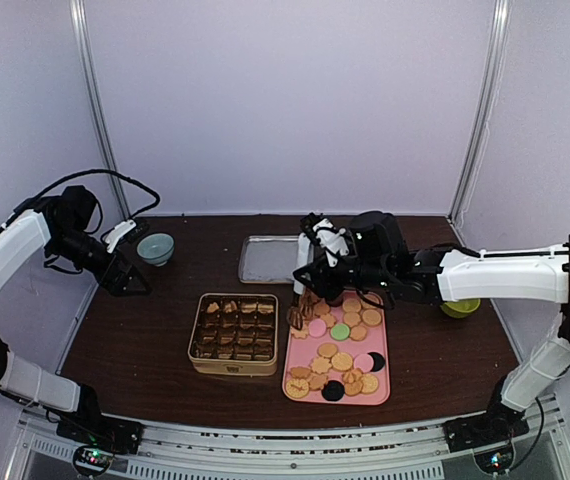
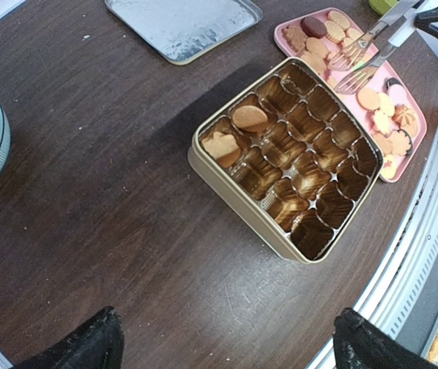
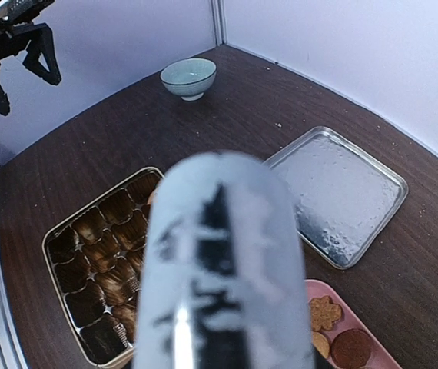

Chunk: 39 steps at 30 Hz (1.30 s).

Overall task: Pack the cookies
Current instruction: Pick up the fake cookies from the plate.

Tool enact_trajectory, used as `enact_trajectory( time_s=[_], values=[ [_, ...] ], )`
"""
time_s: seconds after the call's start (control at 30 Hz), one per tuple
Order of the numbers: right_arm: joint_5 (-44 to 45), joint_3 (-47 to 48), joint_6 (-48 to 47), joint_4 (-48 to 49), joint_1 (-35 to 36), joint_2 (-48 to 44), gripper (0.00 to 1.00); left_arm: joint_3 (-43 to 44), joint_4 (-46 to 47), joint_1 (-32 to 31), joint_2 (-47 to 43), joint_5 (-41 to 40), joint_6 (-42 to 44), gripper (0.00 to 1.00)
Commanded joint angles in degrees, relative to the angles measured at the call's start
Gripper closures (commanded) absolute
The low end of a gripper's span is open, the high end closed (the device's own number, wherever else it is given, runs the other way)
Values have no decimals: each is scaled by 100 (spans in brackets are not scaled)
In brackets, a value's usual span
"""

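Observation:
The cookies [image 1: 340, 350] lie loose on a pink tray [image 1: 360, 398]; most are tan and round, with a few pink, green and black. Left of the tray is a gold tin [image 1: 233, 333] with a brown plastic insert, and two tan cookies [image 2: 238, 127] sit in its far-left compartments. My right gripper [image 1: 327, 252] is shut on metal tongs [image 2: 365, 54], whose tips hang just over the tray's far left end. In the right wrist view the blurred tongs [image 3: 219, 269] hide my fingers. My left gripper [image 2: 227, 346] is open and empty above bare table, left of the tin.
The tin's silver lid [image 1: 270, 258] lies flat behind the tin. A teal bowl [image 1: 155, 247] stands at the back left, close to my left gripper. A yellow-green object [image 1: 460, 308] shows under my right forearm. White walls close in the back and sides.

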Motion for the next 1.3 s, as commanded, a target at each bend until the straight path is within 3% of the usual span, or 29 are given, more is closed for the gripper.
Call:
enact_trajectory(
  time_s=[0.0, 0.93, 1.27],
  values=[
    [-345, -61, 18, 239, -16, -72, 62, 114, 40, 35, -101, 112, -6, 2],
    [-410, -541, -259, 272, 41, -192, 61, 158, 44, 32, -197, 260, -32, 2],
    [1, -468, -428, 157, 217, -275, 75, 158, 44, 29, -187, 271, -25, 2]
  ],
)
